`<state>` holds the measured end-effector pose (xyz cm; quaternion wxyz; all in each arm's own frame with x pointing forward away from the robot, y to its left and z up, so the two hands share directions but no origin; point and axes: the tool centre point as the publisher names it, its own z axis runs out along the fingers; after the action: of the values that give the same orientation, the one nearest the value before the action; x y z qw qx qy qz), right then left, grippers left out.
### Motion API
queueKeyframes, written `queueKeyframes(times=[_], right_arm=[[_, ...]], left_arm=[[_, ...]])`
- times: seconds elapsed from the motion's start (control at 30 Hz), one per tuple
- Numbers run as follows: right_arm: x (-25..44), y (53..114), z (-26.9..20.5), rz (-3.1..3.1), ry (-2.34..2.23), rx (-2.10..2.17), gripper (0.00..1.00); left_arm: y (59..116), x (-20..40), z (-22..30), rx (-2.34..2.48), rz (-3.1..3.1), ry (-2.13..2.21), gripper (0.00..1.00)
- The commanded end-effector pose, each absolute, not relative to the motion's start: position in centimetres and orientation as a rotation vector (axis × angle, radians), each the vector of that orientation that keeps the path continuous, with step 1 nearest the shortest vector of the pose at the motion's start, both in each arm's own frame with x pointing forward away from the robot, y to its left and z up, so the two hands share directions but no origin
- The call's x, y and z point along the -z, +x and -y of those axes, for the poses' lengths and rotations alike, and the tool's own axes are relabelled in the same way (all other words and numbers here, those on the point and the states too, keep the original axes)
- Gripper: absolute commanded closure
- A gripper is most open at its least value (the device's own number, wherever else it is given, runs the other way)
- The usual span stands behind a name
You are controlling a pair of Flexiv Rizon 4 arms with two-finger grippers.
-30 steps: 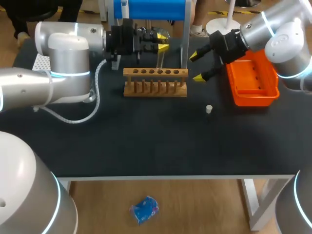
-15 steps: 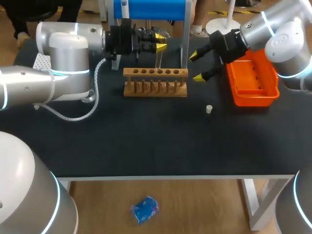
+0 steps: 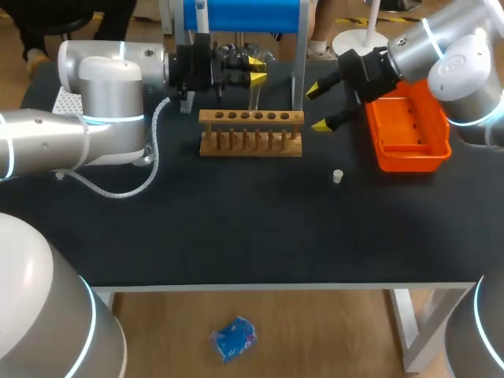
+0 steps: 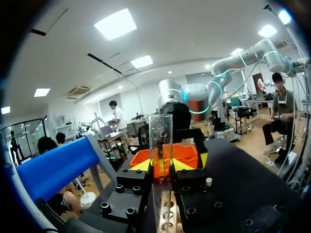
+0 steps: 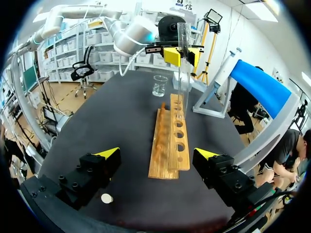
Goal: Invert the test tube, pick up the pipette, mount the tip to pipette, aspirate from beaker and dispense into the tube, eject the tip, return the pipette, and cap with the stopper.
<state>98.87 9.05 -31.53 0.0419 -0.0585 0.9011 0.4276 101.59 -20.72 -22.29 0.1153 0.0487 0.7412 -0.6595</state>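
1. The step in hand is putting the test tube into the rack. My left hand (image 3: 253, 71) is clamped on the test tube (image 4: 160, 145), holding it upright over the wooden rack (image 3: 250, 132).
2. My right hand (image 3: 317, 108) hangs with fingers spread and holds nothing, between the rack and the orange tray (image 3: 409, 150).
3. Next, I judge, the tube must come down plumb into a hole before I let go.
4. The head view barely shows the glass. My left wrist view shows both fingers pressed on it. My right wrist view adds the beaker (image 5: 159, 86) beyond the rack and the stopper (image 5: 106, 198) on the bench (image 3: 236, 228).
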Motion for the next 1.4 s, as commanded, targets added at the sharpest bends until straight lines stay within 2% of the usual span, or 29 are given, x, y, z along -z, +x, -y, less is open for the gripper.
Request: queueKeyframes(times=[0.03,1.4], right_arm=[[31.6,98.9,-9.0,-2.759,-0.182,-1.310,0.00],[31.6,98.9,-9.0,-2.759,-0.182,-1.310,0.00]], left_arm=[[101.8,22.5,20.9,1.936,-2.174,0.147,1.00],[101.6,23.4,21.5,1.960,-2.190,0.131,1.00]])
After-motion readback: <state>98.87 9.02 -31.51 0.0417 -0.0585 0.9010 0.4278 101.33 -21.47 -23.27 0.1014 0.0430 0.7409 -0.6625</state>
